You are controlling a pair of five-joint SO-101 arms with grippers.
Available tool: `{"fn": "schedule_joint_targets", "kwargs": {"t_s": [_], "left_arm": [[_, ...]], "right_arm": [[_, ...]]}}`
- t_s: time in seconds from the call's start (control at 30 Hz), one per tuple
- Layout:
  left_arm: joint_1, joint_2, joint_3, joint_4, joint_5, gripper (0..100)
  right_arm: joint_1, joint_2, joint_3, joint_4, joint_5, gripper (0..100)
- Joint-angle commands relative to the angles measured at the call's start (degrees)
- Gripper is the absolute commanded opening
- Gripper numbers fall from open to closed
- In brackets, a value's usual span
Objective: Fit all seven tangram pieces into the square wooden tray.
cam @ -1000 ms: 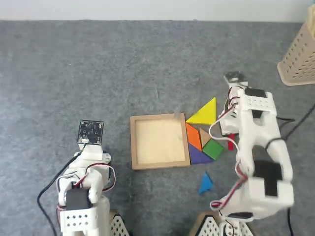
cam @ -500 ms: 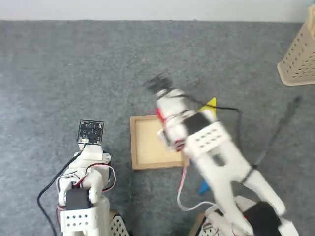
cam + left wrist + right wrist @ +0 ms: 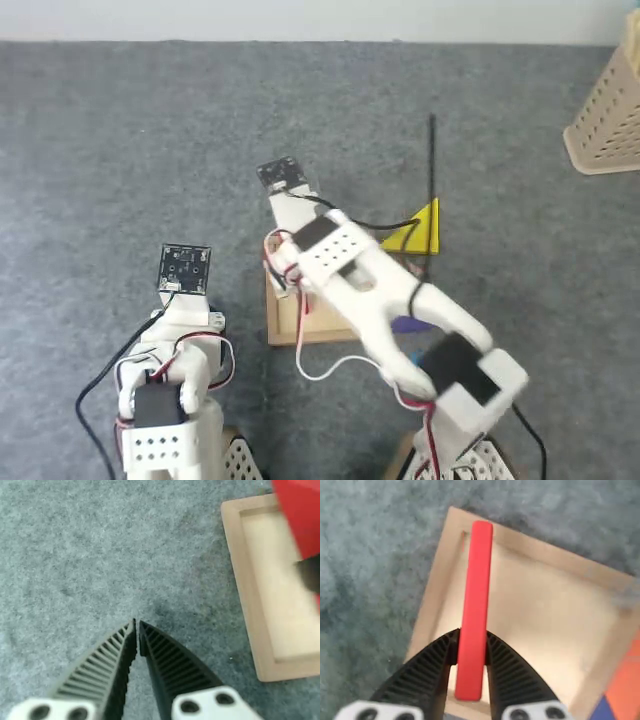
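My right gripper is shut on a red tangram piece, held on edge over the left part of the square wooden tray. From above, my right arm stretches across the tray and covers most of it. The yellow triangle and a bit of the purple piece lie right of the tray. Orange and purple pieces sit just outside the tray's rim. My left gripper is shut with nothing in it, low over the carpet left of the tray, where the red piece shows too.
Grey carpet covers the table. A beige perforated basket stands at the far right edge. A black cable runs past the yellow triangle. My left arm stands at the near left.
My right arm has swung left from beside the loose pieces to over the tray, carrying the red piece. The left arm has not moved.
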Motion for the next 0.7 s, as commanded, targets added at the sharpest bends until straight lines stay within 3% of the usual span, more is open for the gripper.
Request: {"fn": "schedule_joint_targets", "kwargs": {"t_s": [0.0, 0.23, 0.43, 0.67], "left_arm": [[0.1, -1.1, -0.4, 0.4, -0.3, 1], [0.1, -1.1, -0.4, 0.4, -0.3, 1], [0.1, -1.1, -0.4, 0.4, -0.3, 1], [0.1, -1.1, -0.4, 0.4, -0.3, 1]], "right_arm": [[-1.5, 1.8, -6.3, 1.7, -1.5, 0.7], [-1.7, 4.5, -11.3, 8.6, -1.8, 19.1], [-0.4, 1.8, -11.2, 9.3, -1.5, 19.7], [6.3, -4.1, -11.0, 12.8, 1.6, 19.7]]}}
